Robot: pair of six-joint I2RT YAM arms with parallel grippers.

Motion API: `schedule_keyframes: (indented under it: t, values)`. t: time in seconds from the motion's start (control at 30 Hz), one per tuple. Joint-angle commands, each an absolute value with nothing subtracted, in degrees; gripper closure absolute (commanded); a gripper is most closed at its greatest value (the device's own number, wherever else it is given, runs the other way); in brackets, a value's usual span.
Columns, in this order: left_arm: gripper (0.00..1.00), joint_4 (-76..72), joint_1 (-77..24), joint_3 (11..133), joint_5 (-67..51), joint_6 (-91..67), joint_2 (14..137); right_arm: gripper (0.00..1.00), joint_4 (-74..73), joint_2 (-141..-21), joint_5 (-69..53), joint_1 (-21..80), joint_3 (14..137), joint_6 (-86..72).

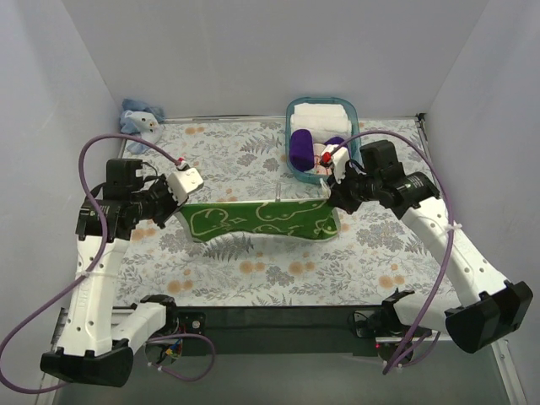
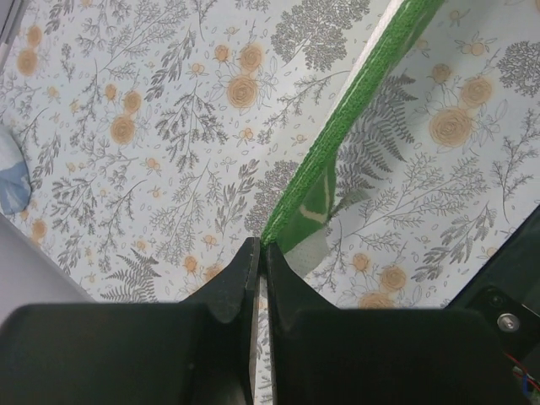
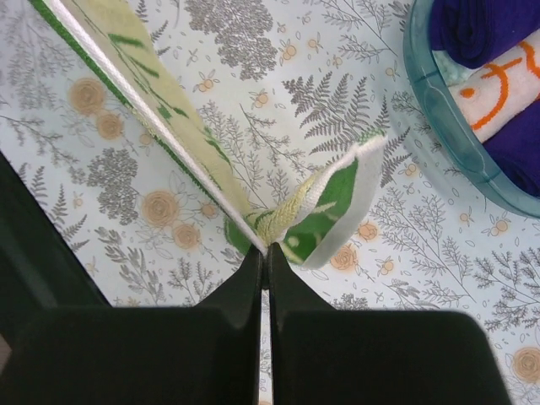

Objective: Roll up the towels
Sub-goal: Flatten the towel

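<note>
Green swirl towel (image 1: 257, 221): left gripper (image 2: 260, 253) and right gripper (image 3: 263, 255) are pinching its ends (jaws pressed together), stretching it flat, presumably ready for rolling.

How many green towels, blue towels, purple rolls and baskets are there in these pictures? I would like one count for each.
green towel: 1
blue towel: 1
purple rolls: 2
basket: 1
Total: 5
</note>
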State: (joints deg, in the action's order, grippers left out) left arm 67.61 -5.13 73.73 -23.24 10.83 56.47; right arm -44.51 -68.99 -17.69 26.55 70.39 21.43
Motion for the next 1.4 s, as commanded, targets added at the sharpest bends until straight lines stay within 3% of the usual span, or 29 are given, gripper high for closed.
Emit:
schedule_keyframes:
  t: [0.0,0.17,0.4,0.47,0.5,0.6,0.67,0.77,0.87,0.9,1.0,1.37]
  values:
    - [1.00,73.39,-3.96,75.94,-16.79,11.69,56.60,0.99,-49.04,-66.35,-19.94,23.03,70.14,22.68]
    - [1.00,67.08,-3.96,70.94,-12.23,10.11,63.97,0.99,-44.83,-74.34,-18.20,24.95,73.21,19.52]
    - [1.00,48.55,-2.99,63.73,-8.79,8.35,77.92,0.99,-35.08,-90.95,-4.32,28.04,73.74,15.04]
    - [1.00,45.19,-2.55,63.54,-8.88,7.74,81.37,0.86,-34.11,-95.35,-1.24,28.04,74.88,14.24]
    - [1.00,42.83,-2.20,64.42,-8.70,7.39,83.47,0.66,-34.01,-96.49,-0.45,27.95,75.49,13.72]
    - [0.95,41.22,-0.53,66.96,-8.79,5.98,89.46,0.26,-34.19,-97.04,1.06,27.69,76.90,13.62]
    - [0.84,40.70,-0.09,68.46,-7.66,5.63,91.58,0.23,-34.28,-94.58,0.35,27.60,75.94,14.94]
    - [0.60,40.86,2.54,67.94,-7.64,6.24,91.06,0.28,-34.89,-90.45,-2.98,27.42,72.52,17.75]
    - [0.44,43.58,2.81,66.89,-10.45,7.38,87.91,0.48,-37.26,-87.89,-7.90,27.51,68.92,19.77]
    - [0.43,45.16,2.81,66.28,-11.76,7.38,87.02,0.61,-37.87,-88.06,-9.04,27.51,68.12,20.12]
    - [0.44,50.50,2.81,63.99,-18.85,9.57,82.64,0.76,-39.81,-89.12,-13.35,28.38,65.58,21.70]
    - [0.46,58.01,2.81,55.28,-23.99,14.86,76.64,0.94,-38.85,-96.41,-10.64,36.03,58.72,25.13]
